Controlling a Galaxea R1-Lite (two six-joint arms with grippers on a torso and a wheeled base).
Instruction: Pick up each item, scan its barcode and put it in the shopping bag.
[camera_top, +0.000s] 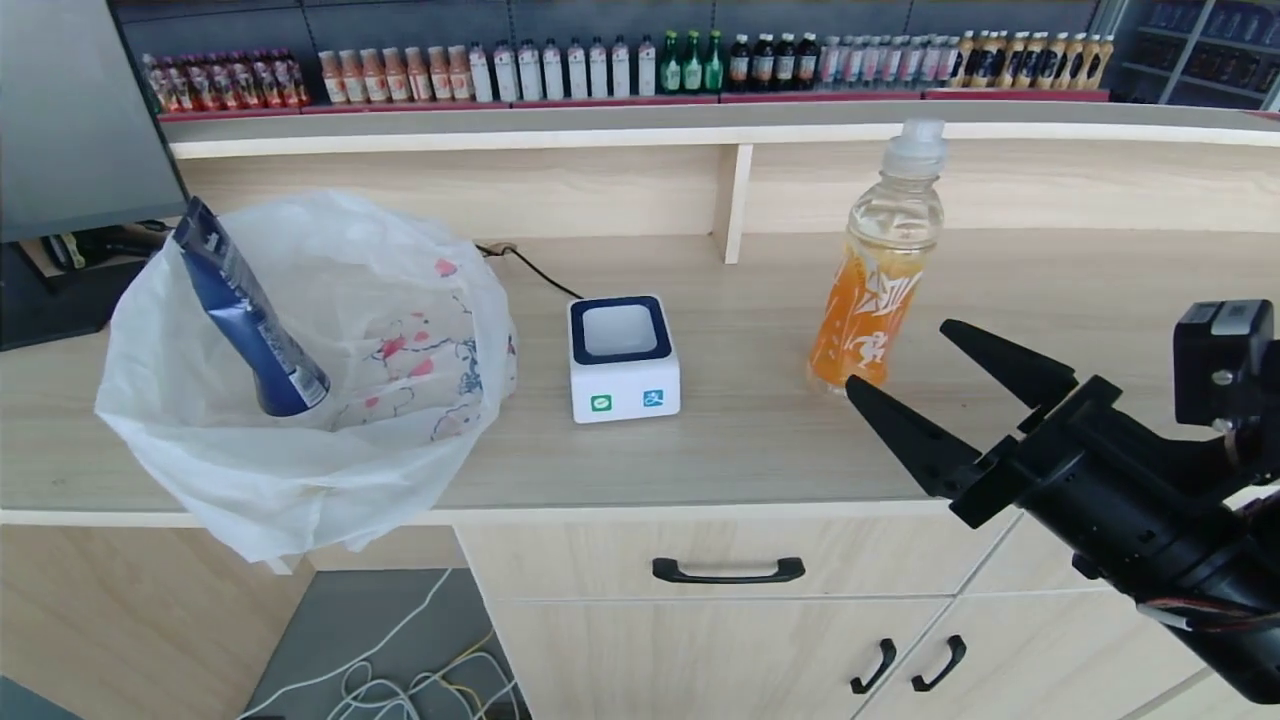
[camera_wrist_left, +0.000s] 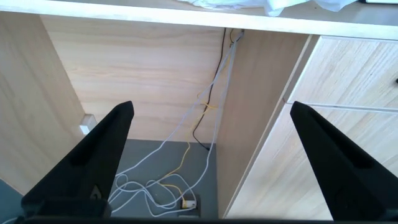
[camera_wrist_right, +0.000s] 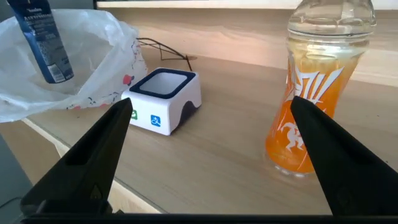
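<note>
Your right gripper (camera_top: 897, 352) gapes empty just before the upright orange bottle (camera_top: 880, 290) on the counter (camera_top: 740, 450); your left gripper (camera_wrist_left: 211, 107), also spread, hangs below the counter edge. Farther left, the scanner (camera_top: 622, 358) sits beside the shopping bag (camera_top: 300, 480) holding 1 blue packet (camera_top: 250, 320).

No words are legible. The scanner (camera_top: 623, 357) front bears green and blue square icons; the bottle (camera_top: 880, 270) label shows a white figure.

free: counter (camera_top: 750, 430) between scanner (camera_top: 624, 358) and bottle (camera_top: 880, 262) | obstacle: pouch (camera_top: 250, 310) in bag (camera_top: 200, 455) mouth
</note>
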